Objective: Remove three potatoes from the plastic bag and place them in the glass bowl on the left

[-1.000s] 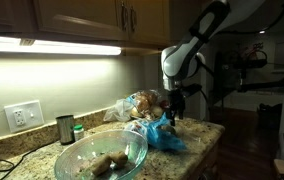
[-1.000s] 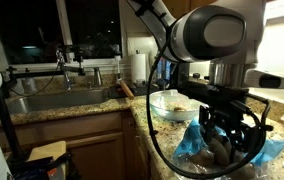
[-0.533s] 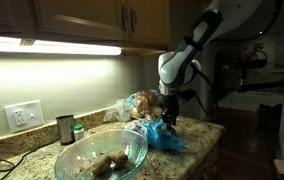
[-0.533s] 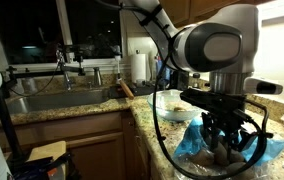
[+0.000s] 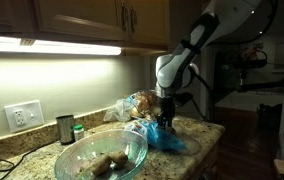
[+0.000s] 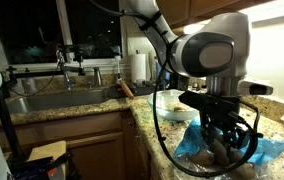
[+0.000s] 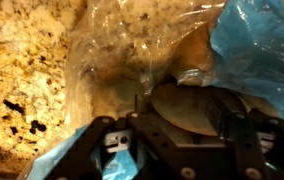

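Observation:
My gripper (image 7: 186, 98) is open over a brown potato (image 7: 182, 112) in the clear and blue plastic bag (image 7: 132, 50). In both exterior views the gripper (image 5: 165, 119) (image 6: 227, 143) hangs low over the blue bag (image 5: 168, 139) (image 6: 274, 150) on the granite counter. The large glass bowl (image 5: 77, 158) stands to the left with two potatoes (image 5: 107, 163) in it. It also shows behind the gripper (image 6: 170, 104).
A clear bag of bread-like items (image 5: 140, 103) lies against the back wall. A dark metal cup (image 5: 65, 129) and a small green-topped jar (image 5: 79, 130) stand behind the bowl. A sink (image 6: 52, 101) and a paper towel roll (image 6: 139, 66) are further along the counter.
The gripper has shifted slightly left, toward the bowl, while staying low over the blue bag. The bowl and its potatoes have not moved.

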{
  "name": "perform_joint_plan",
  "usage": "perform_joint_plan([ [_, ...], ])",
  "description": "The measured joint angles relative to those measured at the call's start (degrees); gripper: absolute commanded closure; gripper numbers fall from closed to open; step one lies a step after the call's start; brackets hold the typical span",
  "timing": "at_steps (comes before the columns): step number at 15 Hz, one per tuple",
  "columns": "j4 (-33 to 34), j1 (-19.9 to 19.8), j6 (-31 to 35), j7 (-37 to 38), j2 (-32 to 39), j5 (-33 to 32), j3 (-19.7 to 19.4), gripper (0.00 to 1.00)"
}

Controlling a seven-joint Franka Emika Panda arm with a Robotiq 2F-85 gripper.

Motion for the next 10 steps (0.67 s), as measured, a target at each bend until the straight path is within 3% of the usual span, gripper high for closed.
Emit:
perform_joint_plan([
  [10, -1.04, 0.82, -0.35, 7.13, 0.03, 6.54, 1.4, 0.0],
])
